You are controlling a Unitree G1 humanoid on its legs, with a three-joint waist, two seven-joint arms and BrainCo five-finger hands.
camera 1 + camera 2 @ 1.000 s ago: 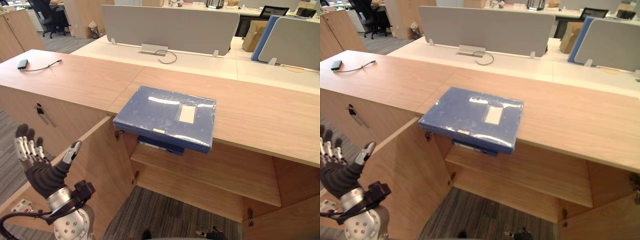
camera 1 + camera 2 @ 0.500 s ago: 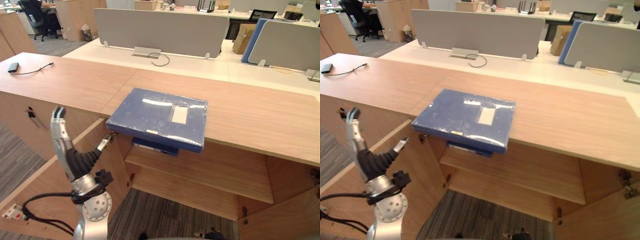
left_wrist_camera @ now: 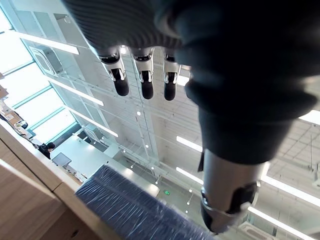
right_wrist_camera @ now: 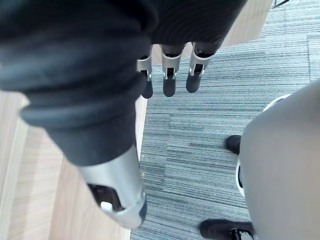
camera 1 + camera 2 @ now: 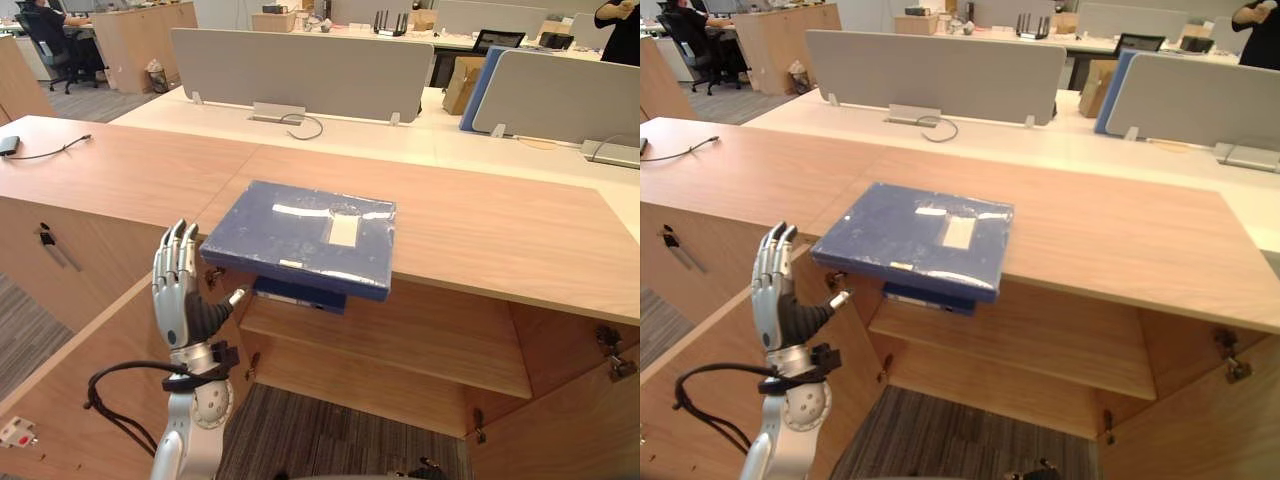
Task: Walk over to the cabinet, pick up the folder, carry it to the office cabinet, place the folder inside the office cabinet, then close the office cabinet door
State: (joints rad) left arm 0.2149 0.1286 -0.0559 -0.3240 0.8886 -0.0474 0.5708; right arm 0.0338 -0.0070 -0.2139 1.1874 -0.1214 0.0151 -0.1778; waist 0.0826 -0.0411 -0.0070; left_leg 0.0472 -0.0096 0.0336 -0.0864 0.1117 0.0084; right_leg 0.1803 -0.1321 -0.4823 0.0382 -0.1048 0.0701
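**Operator:** What is in front of me, and where's the folder?

**Spotter:** The cabinet (image 5: 560, 360) stands open ahead of your left hand (image 5: 178, 290). Its tabletop (image 5: 500, 230) runs above and to the right of the hand, and its door (image 5: 90, 390) is swung out just below it. The folder (image 5: 300, 235) lies flat on the tabletop, just right of the hand and slightly above it. Its near edge juts past the front, and nothing holds it yet.

**Operator:** How do I take it cleanly?

**Spotter:** Your left hand is released, fingers straight and pointing up beside the folder's near left corner. It looks apart from the folder, though barely. Use the overhang: slip your thumb under the jutting edge, put your fingers on top, then clamp. The folder is broad and flat, so I'd expect a one-corner grip to let it sag or twist. Your right hand (image 4: 170, 75) hangs released with its fingers toward the floor, so bring it up to the other end of the overhang. Keep clear of the door, and don't catch the blue item (image 5: 300, 293) on the shelf (image 5: 400, 350) directly beneath the folder.

**Operator:** What's changed?

**Spotter:** A second ago your left hand was low, with fingers spread, and the folder was well up and to its right. Half a second ago the hand was rising, and now it stands by the corner. The whole view has shifted too, which is your head moving. The folder overhangs the same edge as before.
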